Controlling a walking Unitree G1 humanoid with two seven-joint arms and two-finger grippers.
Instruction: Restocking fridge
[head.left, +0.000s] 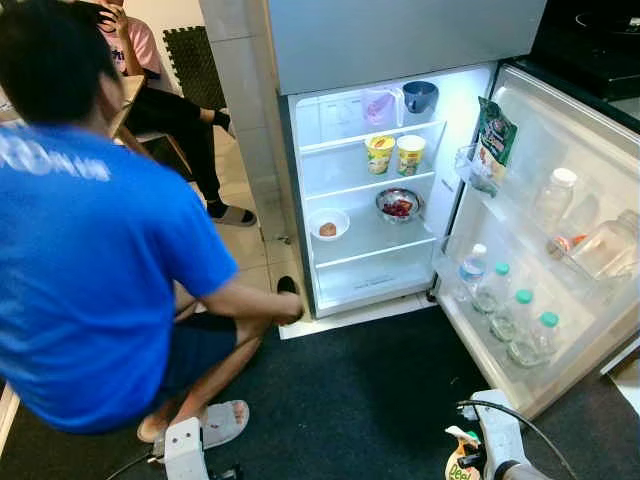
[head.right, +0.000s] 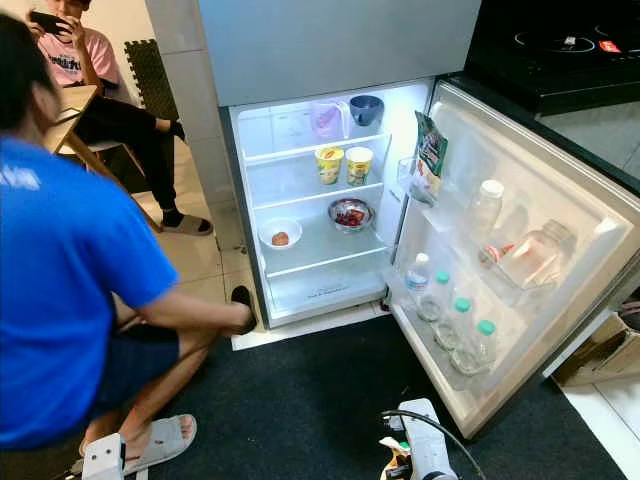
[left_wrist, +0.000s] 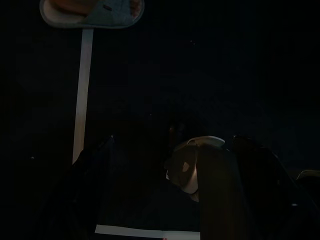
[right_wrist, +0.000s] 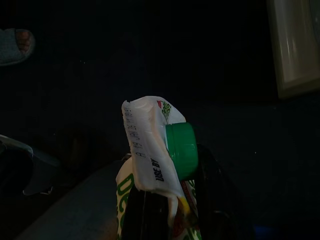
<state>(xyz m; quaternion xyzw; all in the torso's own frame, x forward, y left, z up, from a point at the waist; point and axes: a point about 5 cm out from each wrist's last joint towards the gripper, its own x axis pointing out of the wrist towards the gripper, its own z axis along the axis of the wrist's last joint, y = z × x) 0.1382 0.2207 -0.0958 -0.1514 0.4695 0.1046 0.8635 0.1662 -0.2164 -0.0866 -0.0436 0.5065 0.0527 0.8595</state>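
The fridge (head.left: 370, 250) stands open and lit ahead of me, its door (head.left: 560, 150) swung out to the right. My right gripper (right_wrist: 165, 210) hangs low over the dark mat in front of the door, shut on a juice carton (right_wrist: 147, 150) with a green screw cap (right_wrist: 181, 150). The carton's top (head.left: 460, 462) shows at the lower edge of the left eye view. My left arm (head.left: 185, 450) hangs idle at the lower left, near a person's slippered foot (left_wrist: 90, 10).
A person in a blue shirt (head.left: 90, 260) squats close on the left, one hand at the fridge's base. Another person (head.left: 150, 80) sits behind. Shelves hold two yellow cups (head.left: 395, 153), bowls (head.left: 398, 205) and a jug (head.left: 378, 105). Water bottles (head.left: 510, 310) and jars (head.left: 600, 245) fill the door racks.
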